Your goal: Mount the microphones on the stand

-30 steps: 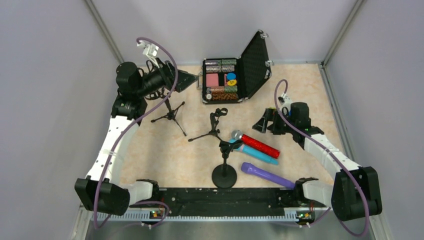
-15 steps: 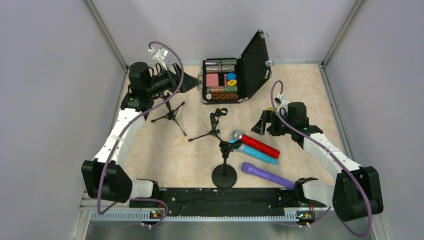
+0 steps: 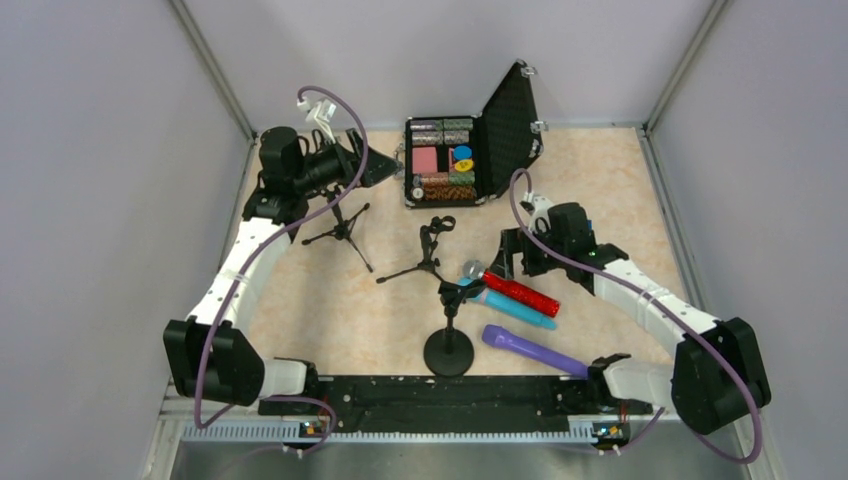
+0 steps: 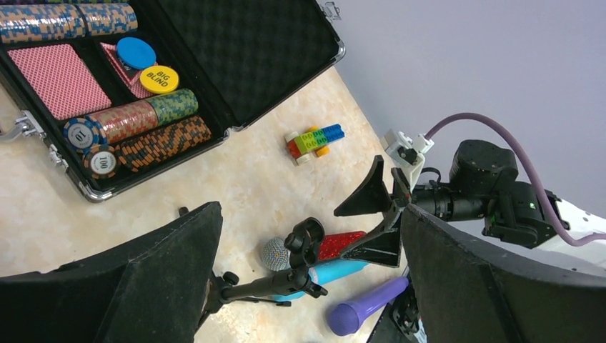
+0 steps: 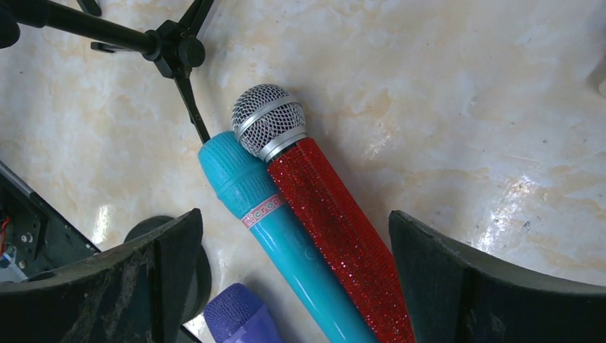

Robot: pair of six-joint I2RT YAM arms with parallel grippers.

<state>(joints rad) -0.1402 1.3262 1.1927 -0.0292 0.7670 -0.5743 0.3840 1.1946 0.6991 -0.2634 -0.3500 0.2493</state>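
Note:
Three microphones lie right of centre: the glittery red one [image 3: 520,293] [image 5: 330,221] with a silver mesh head, the light blue one [image 3: 515,311] [image 5: 279,229] pressed against it, and the purple one [image 3: 535,351] [image 5: 239,319] nearer the arm bases. My right gripper [image 3: 503,259] [image 5: 296,286] hangs open above the red and blue pair, its fingers straddling both. A round-base stand [image 3: 449,345] has its empty clip [image 3: 455,293] [image 4: 307,243] next to the mic heads. My left gripper [image 3: 385,165] [image 4: 311,286] is open and empty at the back left, high over the table.
Two black tripod stands [image 3: 428,250] [image 3: 343,228] sit left of the microphones; one tripod's legs [image 5: 171,46] reach near the blue head. An open poker-chip case [image 3: 470,160] [image 4: 143,107] stands at the back, with a toy-brick car [image 4: 314,141] beside it.
My right gripper has slid slightly left, staying near the red and blue microphones. The left arm first moved down a little, then held almost still. Both stayed open.

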